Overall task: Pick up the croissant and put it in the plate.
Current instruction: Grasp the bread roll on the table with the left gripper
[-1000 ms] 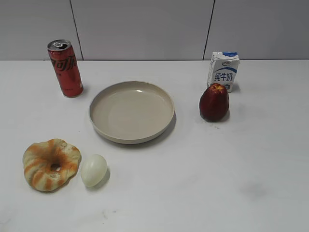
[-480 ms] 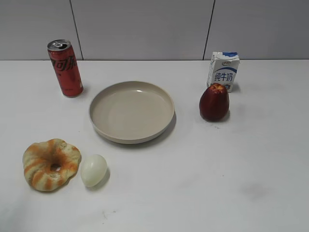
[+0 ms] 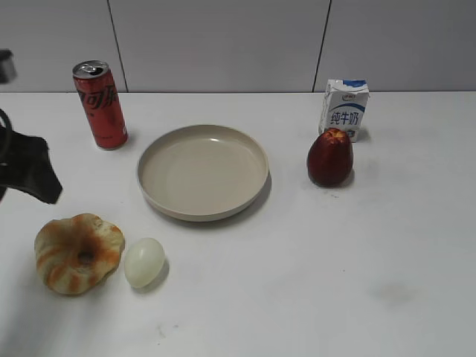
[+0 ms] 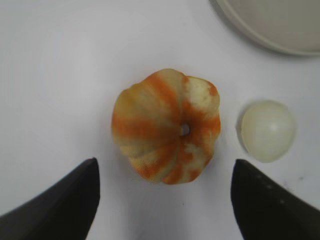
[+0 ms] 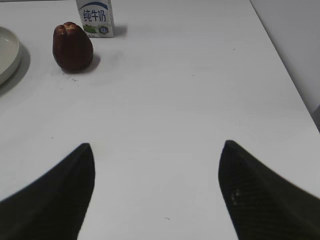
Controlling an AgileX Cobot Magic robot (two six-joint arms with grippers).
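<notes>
A: Largest first. Bench (image 3: 312, 297), white, smooth, faint scuffs. The plate (image 3: 203, 172), taken as landmark: beige, matte, shallow, low raised rim, nothing in it.

B: And the croissant (image 4: 166, 126)?

A: Near-left of the plate, flat on the bench, well apart from the rim. Ring-shaped, lumpy, tan with orange-brown stripes, small centre hole. No real long axis, roughly round, so I'd judge approach angle matters little.

B: Which hand is nearer?

A: The left hand (image 4: 165, 200). Its wrist view looks straight down, with the croissant lying just ahead of the two dark fingers, centred between them. Fingers spread wide, wider than the pastry, nothing held. In the exterior view only a dark part of that arm shows, left of the plate, above the croissant.

B: Right hand (image 5: 156, 192)?

A: Also spread wide and empty, over bare bench right of the plate, far from the croissant.

B: Neighbours?

A: Pale egg (image 3: 144, 262), smooth, just beside the croissant on its plate-ward side; likely the thing to avoid nudging. Red cola can (image 3: 100, 105) behind-left of the plate. Right of the plate, a dark red glossy fruit (image 3: 329, 156), milk carton (image 3: 343, 109) behind it.
</notes>
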